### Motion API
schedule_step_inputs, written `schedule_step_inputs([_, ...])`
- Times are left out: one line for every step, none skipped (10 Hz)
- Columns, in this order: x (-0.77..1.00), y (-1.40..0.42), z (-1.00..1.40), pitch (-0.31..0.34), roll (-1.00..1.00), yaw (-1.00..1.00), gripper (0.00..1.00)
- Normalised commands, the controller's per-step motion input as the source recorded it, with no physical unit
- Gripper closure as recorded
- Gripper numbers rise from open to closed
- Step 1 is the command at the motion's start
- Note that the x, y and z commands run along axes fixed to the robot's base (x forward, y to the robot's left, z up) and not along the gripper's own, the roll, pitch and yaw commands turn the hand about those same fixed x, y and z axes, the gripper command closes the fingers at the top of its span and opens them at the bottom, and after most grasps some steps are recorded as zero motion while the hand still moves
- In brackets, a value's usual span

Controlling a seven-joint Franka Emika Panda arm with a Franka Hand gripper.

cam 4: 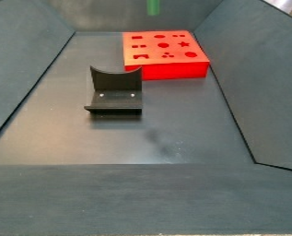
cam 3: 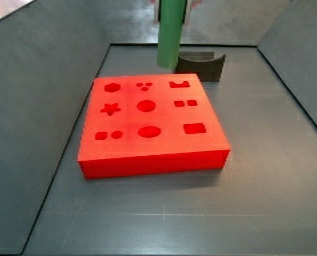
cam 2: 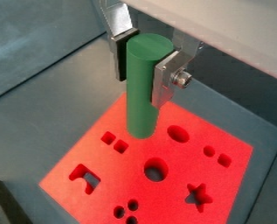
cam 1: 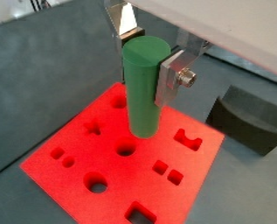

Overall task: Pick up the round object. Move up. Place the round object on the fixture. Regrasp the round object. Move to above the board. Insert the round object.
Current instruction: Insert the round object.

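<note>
My gripper (cam 1: 147, 57) is shut on the upper part of the round object (cam 1: 143, 92), a green cylinder peg held upright between the silver fingers; both show in both wrist views, gripper (cam 2: 143, 66) and peg (cam 2: 141, 101). The peg hangs above the board (cam 1: 123, 171), a red slab with many shaped holes, and its lower end is clear of the top. In a side view the peg (cam 3: 172, 35) hangs over the board's (cam 3: 134, 146) far part. The fixture (cam 3: 201, 65), a dark notched block, stands behind the board and is empty. The gripper itself is out of frame in one side view; in the other its fingertips show at the top edge.
The board (cam 4: 173, 69) and fixture (cam 4: 113, 90) sit on the dark grey floor of a bin with sloping walls. The fixture also shows beside the board in a wrist view (cam 1: 252, 118).
</note>
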Motion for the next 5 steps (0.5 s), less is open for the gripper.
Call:
schedule_step_inputs([-0.11,0.02,-0.99,-0.129,0.09,0.00,1.00])
schedule_step_inputs([-0.14,0.00,-0.98,-0.147,0.08,0.00,1.00])
schedule_step_inputs([-0.09,0.00,-0.97,-0.156,0.01,0.00,1.00])
schedule_step_inputs([-0.04,0.00,-0.95,-0.164,0.00,0.00,1.00])
schedule_step_inputs([-0.03,0.00,-0.67,-0.154,0.00,-0.01,1.00])
